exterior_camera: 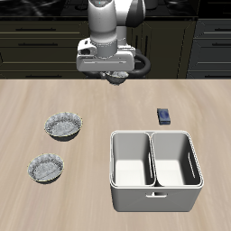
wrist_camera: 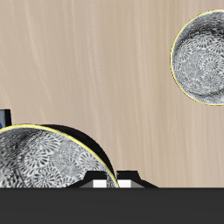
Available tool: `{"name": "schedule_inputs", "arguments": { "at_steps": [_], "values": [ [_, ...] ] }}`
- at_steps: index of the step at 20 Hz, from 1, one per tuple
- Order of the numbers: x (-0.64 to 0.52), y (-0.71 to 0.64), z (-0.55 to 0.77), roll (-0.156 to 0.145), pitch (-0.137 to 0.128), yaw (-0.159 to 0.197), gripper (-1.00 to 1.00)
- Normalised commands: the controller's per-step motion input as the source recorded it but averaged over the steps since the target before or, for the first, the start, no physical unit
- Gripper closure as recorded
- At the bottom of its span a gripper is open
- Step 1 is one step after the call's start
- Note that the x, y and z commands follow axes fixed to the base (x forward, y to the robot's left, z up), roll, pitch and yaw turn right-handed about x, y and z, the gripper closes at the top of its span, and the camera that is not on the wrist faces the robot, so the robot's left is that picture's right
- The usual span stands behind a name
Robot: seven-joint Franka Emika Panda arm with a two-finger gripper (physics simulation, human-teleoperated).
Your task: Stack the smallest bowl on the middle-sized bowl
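The smallest bowl [wrist_camera: 44, 162] fills much of the wrist view, close to the camera, with a patterned inside and a dark outer wall. Its rim runs straight to where my gripper [wrist_camera: 117, 180] sits, shut on that rim. In the exterior view my gripper [exterior_camera: 117, 79] hangs high over the back of the table, and the held bowl is only a dark lump under the hand. The middle-sized bowl [exterior_camera: 45, 168], pale and shallow, lies near the table's front edge, far from the gripper. A wide bowl [wrist_camera: 203, 57] on the table also shows in the wrist view; I cannot tell which one.
A larger patterned bowl [exterior_camera: 64, 125] sits just behind the middle-sized bowl. A grey two-compartment bin [exterior_camera: 113, 159] stands at the front on the other side. A small dark block [exterior_camera: 164, 115] lies behind the bin.
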Motion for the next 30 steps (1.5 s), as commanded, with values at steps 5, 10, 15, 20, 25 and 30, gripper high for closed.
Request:
{"name": "schedule_inputs", "arguments": {
  "at_steps": [5, 10, 15, 20, 25, 30],
  "values": [
    [0.22, -0.16, 0.11, 0.003, 0.018, -0.008, 1.0],
    [0.27, -0.3, 0.19, 0.001, 0.009, -0.008, 1.0],
    [0.37, -0.44, 0.31, -0.043, -0.035, 0.009, 1.0],
    [0.19, -0.23, 0.21, 0.019, -0.021, 0.035, 1.0],
    [0.18, -0.22, 0.13, 0.027, 0.031, -0.015, 1.0],
    [0.23, -0.34, 0.19, -0.026, -0.033, 0.046, 1.0]
  ]
}}
